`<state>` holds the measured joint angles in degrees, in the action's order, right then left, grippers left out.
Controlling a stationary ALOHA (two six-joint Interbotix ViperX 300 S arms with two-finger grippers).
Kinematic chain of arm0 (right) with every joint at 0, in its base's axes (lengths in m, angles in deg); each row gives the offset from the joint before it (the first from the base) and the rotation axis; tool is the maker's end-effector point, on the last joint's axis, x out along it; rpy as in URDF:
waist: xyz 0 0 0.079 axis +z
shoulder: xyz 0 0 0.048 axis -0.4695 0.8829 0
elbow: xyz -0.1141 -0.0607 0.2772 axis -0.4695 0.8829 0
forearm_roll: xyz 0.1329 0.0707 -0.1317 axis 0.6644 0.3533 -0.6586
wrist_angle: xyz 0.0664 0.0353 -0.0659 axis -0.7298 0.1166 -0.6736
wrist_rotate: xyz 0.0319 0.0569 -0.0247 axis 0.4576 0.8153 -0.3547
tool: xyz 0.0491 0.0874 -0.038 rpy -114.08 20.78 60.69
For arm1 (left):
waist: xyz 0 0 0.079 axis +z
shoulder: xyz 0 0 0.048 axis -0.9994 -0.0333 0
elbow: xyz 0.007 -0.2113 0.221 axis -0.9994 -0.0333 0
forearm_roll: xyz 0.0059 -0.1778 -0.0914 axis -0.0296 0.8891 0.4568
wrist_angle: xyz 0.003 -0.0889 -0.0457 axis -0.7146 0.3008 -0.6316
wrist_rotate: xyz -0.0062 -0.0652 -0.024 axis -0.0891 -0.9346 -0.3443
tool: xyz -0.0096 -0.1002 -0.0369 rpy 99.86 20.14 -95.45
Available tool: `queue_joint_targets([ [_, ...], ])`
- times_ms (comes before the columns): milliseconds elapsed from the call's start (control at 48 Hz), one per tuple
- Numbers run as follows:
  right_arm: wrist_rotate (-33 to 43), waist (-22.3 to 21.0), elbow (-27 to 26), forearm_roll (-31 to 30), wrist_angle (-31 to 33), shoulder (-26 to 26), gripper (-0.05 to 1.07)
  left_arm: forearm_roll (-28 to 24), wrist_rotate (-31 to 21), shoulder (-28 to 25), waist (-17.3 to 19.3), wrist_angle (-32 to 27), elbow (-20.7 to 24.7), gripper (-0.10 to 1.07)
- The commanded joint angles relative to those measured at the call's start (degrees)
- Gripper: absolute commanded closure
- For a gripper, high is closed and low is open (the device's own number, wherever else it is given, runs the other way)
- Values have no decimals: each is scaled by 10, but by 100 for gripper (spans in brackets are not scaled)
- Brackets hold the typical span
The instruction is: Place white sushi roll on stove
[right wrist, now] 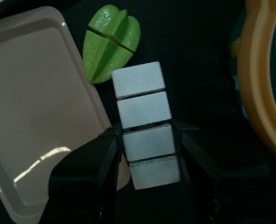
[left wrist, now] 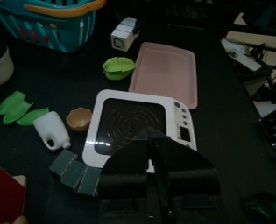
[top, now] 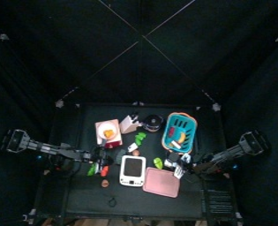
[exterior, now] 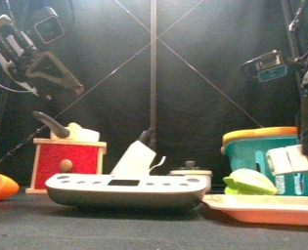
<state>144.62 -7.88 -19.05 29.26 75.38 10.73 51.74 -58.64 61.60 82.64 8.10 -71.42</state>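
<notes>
Teal basket (top: 179,132) with yellow rim sits at the table's (top: 82,190) back right, contents unclear; pink tray (top: 163,183) looks bare. Sushi roll (right wrist: 147,122), a white segmented row, is held up between tray and basket beside a cut green star fruit, its near end clamped in the right claw's (right wrist: 148,166) jaws. Stove (top: 132,169) sits mid-table left of the tray; left claw (left wrist: 152,162) hovers to the left of the stove, jaws nearly together, empty.

A robot test pen, a lab setup rather than a real kitchen: black curtains (top: 58,53) close in a small black counter (top: 82,196), with thin cords crossing overhead. Two black arms reach in from opposite edges. The kitchenware is toy-sized: a white stove (top: 132,169), pink tray (top: 162,183), teal basket (top: 179,131).
</notes>
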Motion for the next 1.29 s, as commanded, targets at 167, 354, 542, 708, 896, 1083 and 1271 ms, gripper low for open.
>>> queue_joint_targets([
  [167, 11, -22, -66, 46, -45, -2, 43, 0, 0, 4, 2, 5, 9, 59],
  [354, 12, -37, -125, 60, -102, 48, 43, 1, 0, 15, 2, 5, 1, 59],
  [542, 24, -65, -185, 97, -94, 113, 42, 12, 1, 25, 2, 5, -7, 59],
  [708, 91, -73, -236, 76, -66, 151, 42, 17, 0, 31, 5, 5, -15, 59],
  [896, 236, -69, -265, -19, -42, 187, 42, 38, 0, 33, 10, 5, -19, 59],
  [1083, 411, -57, -299, -147, -33, 234, 42, 56, 0, 33, 10, 5, -23, 59],
  [1271, 550, -36, -330, -214, 11, 267, 42, 59, 1, 34, 10, 4, -26, 59],
])
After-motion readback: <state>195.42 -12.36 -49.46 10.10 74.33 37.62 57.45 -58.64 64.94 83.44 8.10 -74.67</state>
